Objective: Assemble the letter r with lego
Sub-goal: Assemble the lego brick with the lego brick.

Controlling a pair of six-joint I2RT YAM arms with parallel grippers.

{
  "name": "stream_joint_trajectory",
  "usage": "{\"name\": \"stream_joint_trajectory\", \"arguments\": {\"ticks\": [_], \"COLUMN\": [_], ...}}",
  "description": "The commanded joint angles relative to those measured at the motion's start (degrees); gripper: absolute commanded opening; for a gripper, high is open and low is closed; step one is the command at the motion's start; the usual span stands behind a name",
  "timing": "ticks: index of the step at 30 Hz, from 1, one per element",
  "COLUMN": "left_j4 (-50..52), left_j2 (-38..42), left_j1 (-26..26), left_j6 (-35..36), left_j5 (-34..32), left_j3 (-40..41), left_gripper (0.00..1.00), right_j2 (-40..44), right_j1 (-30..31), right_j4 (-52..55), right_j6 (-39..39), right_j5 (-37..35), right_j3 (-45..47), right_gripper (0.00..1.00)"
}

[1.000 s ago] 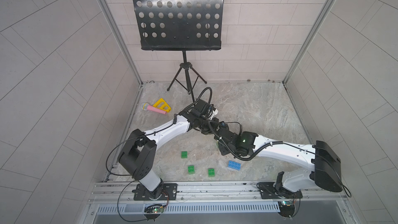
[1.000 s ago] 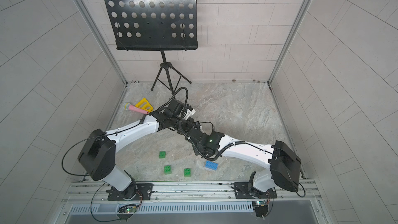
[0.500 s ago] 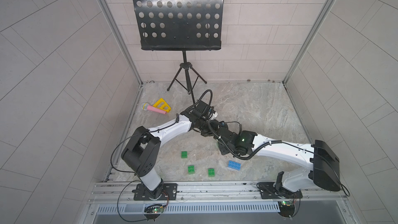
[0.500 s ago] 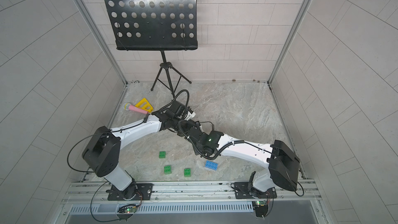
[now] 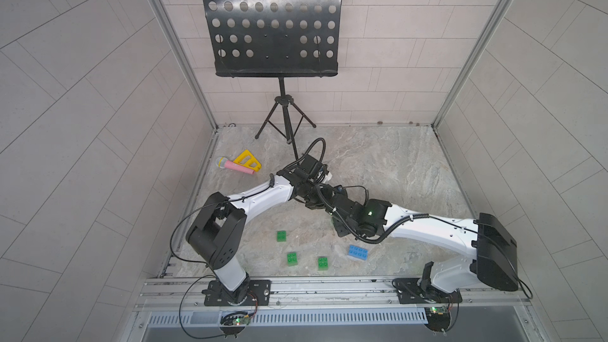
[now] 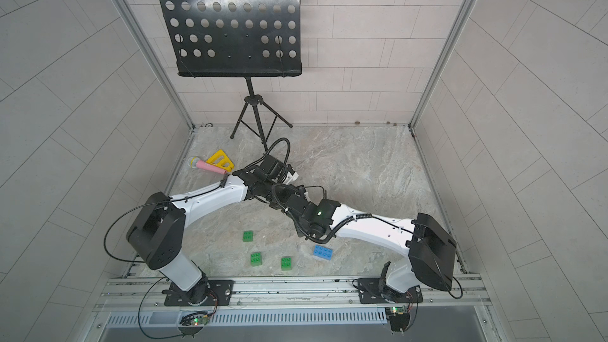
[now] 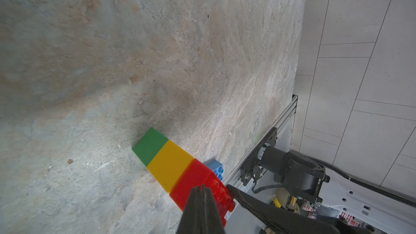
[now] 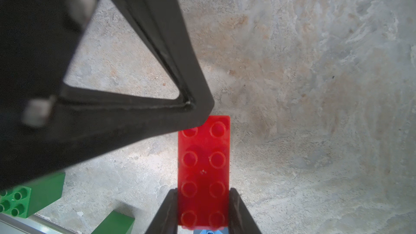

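Observation:
My right gripper is shut on the long red brick, one finger on each long side near its end. In the left wrist view the red brick tops a stack with a yellow brick and a green brick under it. My left gripper is shut with nothing in it, its tips against the red brick's studded face at the far end. Three loose green bricks and a blue brick lie on the floor near the front. In both top views the arms hide the stack.
A black music stand on a tripod stands at the back. A yellow triangular toy and a pink toy microphone lie at the back left. A metal rail runs along the front edge.
The left arm's shoulder and elbow have swung slightly and the meeting point of the two wrists has shifted a little. Both grippers stay as they were.

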State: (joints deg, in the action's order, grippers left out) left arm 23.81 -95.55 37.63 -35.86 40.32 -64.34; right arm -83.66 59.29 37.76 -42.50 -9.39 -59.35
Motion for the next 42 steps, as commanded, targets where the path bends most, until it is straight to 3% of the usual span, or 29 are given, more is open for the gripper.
{"name": "stream_joint_trajectory", "arguments": {"ticks": [1,16,25,29,33,42], "left_j4": [4.76,3.55,-0.96,-6.78,-18.2,-41.01], "left_j2": [-2.57,-1.17,9.09,14.26,17.24,14.38], "left_j1": [2.18,2.73,0.77,-0.88,-1.08,-1.14], "left_j6": [2.22,2.24,-0.78,-5.26,-14.67,-32.69], "left_j5": [-3.2,-4.81,-7.89,-7.05,-2.07,2.42], "left_j3": [1.61,2.81,5.09,8.64,13.71,23.07], "left_gripper": [0.0,0.0,0.0,0.0,0.0,0.0], "right_j2": [-0.7,0.33,0.84,0.91,1.22,1.29], "right_j1": [0.17,0.04,-0.04,0.0,0.0,-0.13], "right_j4": [-0.17,0.49,1.18,1.23,1.17,0.52], "right_j6": [0.32,0.31,0.48,0.49,0.4,0.56], "right_j5": [-0.29,-0.65,-0.76,-0.86,-1.07,-0.76], "right_j3": [0.07,0.44,0.43,0.47,0.7,0.85], "right_gripper": [0.0,0.0,0.0,0.0,0.0,0.0]}}
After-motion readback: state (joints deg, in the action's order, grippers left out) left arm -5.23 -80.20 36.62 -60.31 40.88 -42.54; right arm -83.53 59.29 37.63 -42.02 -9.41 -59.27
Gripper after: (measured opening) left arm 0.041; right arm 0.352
